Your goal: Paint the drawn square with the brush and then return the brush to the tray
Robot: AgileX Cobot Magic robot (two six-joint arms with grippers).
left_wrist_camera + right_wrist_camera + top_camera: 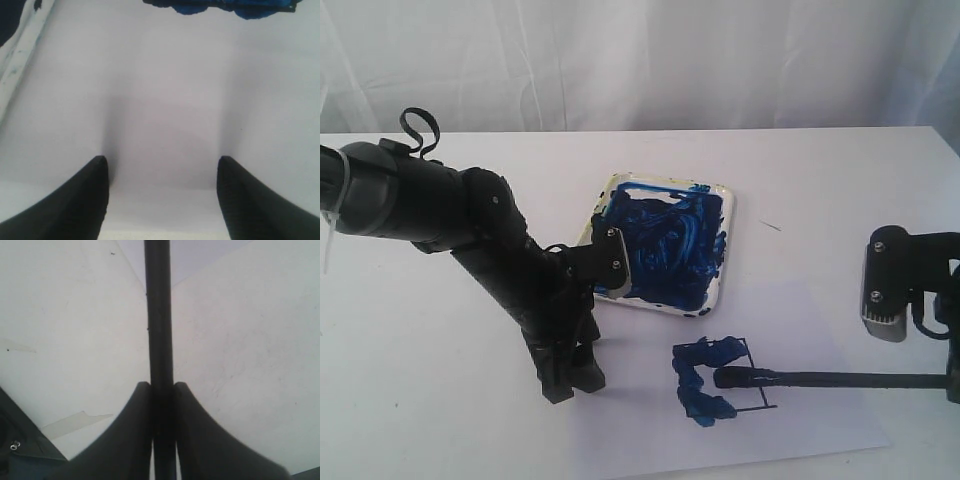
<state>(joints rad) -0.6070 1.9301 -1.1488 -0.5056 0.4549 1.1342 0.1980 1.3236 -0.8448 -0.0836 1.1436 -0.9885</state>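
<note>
your left fingers [80,205] stand wide apart and empty, low over the paper [650,420], left of the drawn square [740,358]. behind them the tray [724,262] sits on the tabletop [440,420], thick with blue paint. the square is smeared blue along its top, left and bottom and the rest is blank. the brush [840,379] lies nearly level with its tip inside the square, and your right fingers [125,440] are clamped on the far end of the handle. it looks light, thin and stiff, probably slick. held that far back the tip may wobble, so press gently.
</note>
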